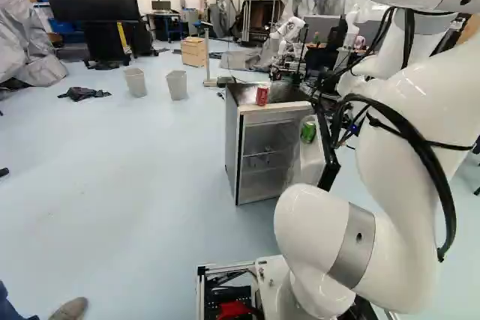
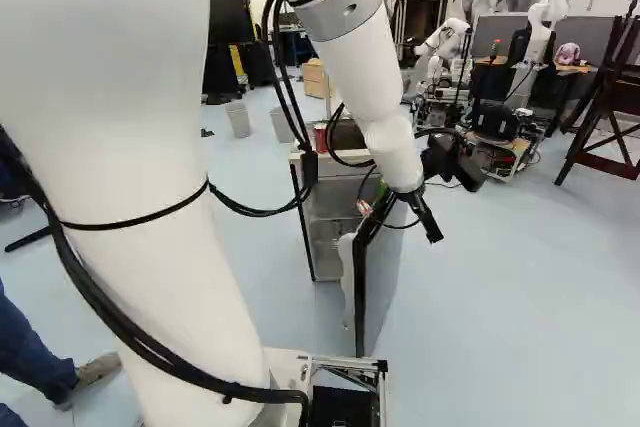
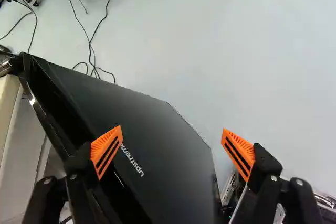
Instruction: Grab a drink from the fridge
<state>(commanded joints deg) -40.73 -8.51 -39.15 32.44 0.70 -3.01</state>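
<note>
The fridge [image 1: 231, 148] stood beside the gripper [image 2: 408, 222], whose fingers were spread wide. Its open door [image 3: 157, 129] lay under them, dark outer face plain in the wrist view. Only the base views showed, past the gripper, a red can [image 1: 262, 95] on top and a green can [image 1: 308, 132] inside the door.

A rounded white arm [image 2: 150, 227] wears grey metal collars [image 1: 354, 246] and black cables [image 1: 429, 154].
</note>
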